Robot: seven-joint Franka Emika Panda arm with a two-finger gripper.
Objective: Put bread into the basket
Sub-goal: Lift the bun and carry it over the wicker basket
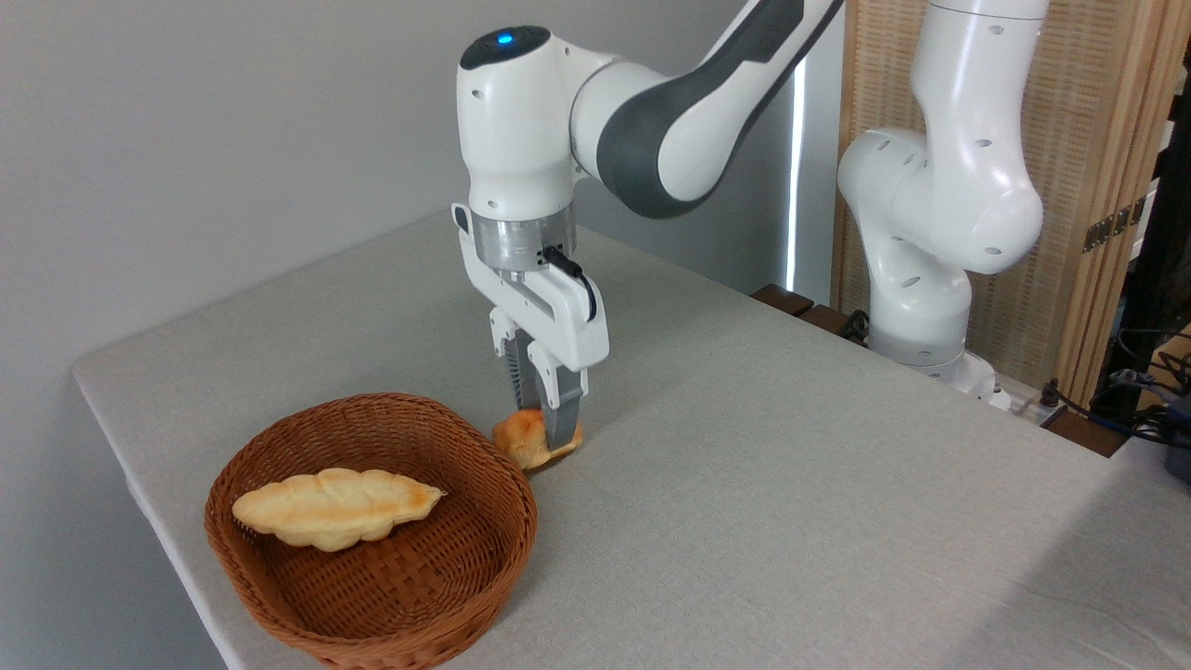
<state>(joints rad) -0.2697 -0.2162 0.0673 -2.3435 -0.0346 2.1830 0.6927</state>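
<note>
The bread (523, 439), a small golden-orange bun, sits on the table just right of the basket's rim. My gripper (541, 430) points straight down over it with a finger on each side, and the jaws look closed against the bun. The near finger (561, 421) hides part of the bun. The basket (461, 558) is reddish-brown wicker and stands at the front left of the table.
A long pale yellow braided loaf (335, 507) lies inside the basket, leaning on its left wall. The arm's white base (930, 279) stands at the back right. Cables (1135, 409) lie beyond the table's right edge. The table's left edge runs close to the basket.
</note>
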